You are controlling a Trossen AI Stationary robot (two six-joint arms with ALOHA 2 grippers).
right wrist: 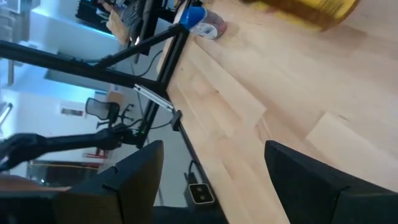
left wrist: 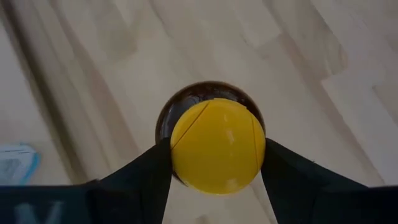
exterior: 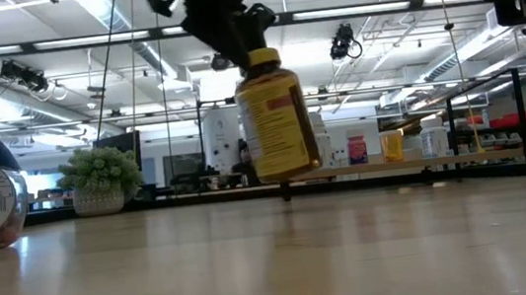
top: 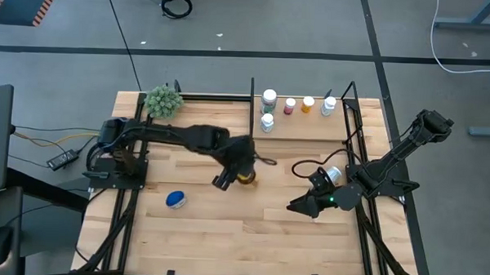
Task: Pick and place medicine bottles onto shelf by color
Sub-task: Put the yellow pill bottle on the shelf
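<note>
**Amber bottle pinched above the table**

The left gripper (left wrist: 214, 168) pinches the amber bottle (exterior: 276, 121) by its yellow lid (left wrist: 217, 146). The bottle hangs tilted, and it seems to be just off the table (top: 250, 236), near the middle. The right gripper (top: 296, 208) waits above the table on the right, fingers spread wide, holding nothing. 5 small bottles (top: 268, 97) stand on the shelf (top: 311, 127). A blue-lidded jar stands on the table

Amber bottle (left wrist: 211, 127): yellow lid, yellow label with red band. Lying bottle (top: 176, 200): white lid. Plant ball (top: 163, 101): green. Shelf (top: 311, 123): pale wood, black rods.
</note>
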